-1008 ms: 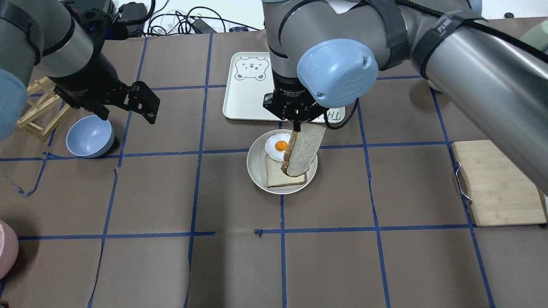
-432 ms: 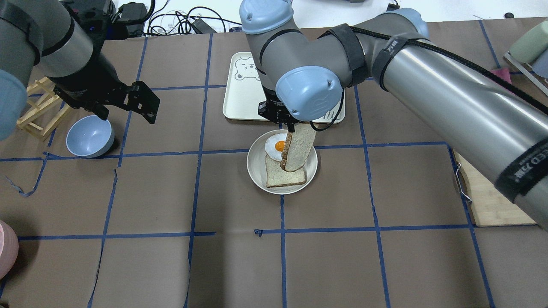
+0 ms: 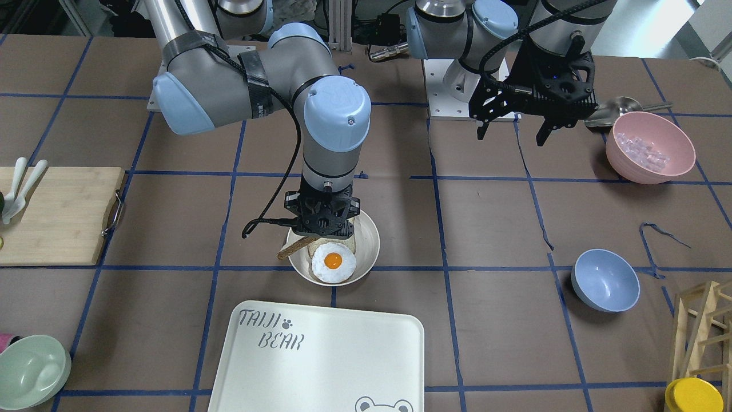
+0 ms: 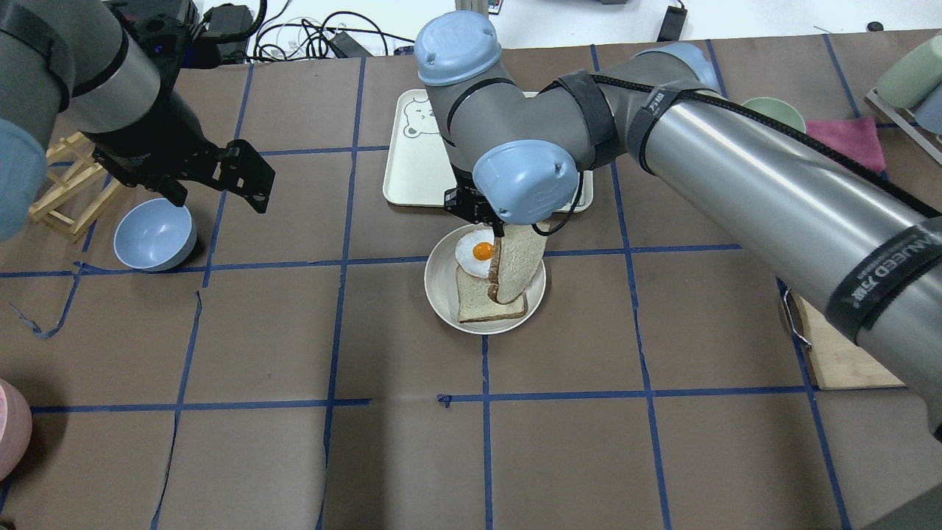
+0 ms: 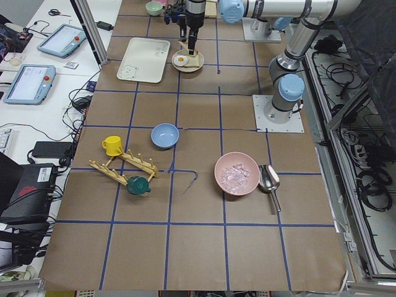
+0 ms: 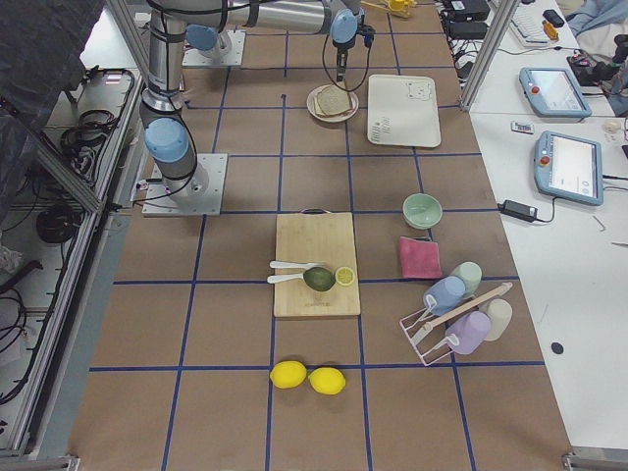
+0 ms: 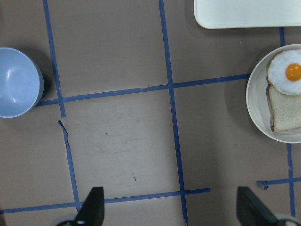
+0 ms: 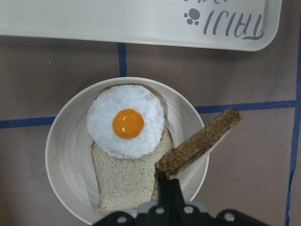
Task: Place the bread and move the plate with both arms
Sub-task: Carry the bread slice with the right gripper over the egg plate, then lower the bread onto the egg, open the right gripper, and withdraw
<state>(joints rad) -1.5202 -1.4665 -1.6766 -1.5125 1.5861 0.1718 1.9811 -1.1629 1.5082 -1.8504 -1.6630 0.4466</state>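
The bread [image 4: 516,259], a dark-crusted slice, hangs on edge from my right gripper [image 4: 501,230], which is shut on its top. It is tilted over the right side of the plate [image 4: 441,294]. Its crust shows in the right wrist view [image 8: 200,148] and the front view [image 3: 291,249]. The plate [image 8: 61,155] holds a pale-edged slice [image 8: 124,183] with a fried egg [image 8: 126,125] on it. I cannot tell whether the bread touches the pale slice. My left gripper [image 4: 218,197] is open and empty, high above the table, left of the plate [image 7: 254,103].
The "TAIJI BEAR" tray [image 4: 419,169] lies just beyond the plate. A blue bowl [image 4: 154,235] and a wooden rack [image 4: 66,184] are under and beside the left arm. A cutting board [image 4: 846,353] is at the right. A pink bowl [image 3: 650,146] stands near the left gripper.
My right arm has come lower with the bread, which now hangs closer over the plate. The left arm has not moved.
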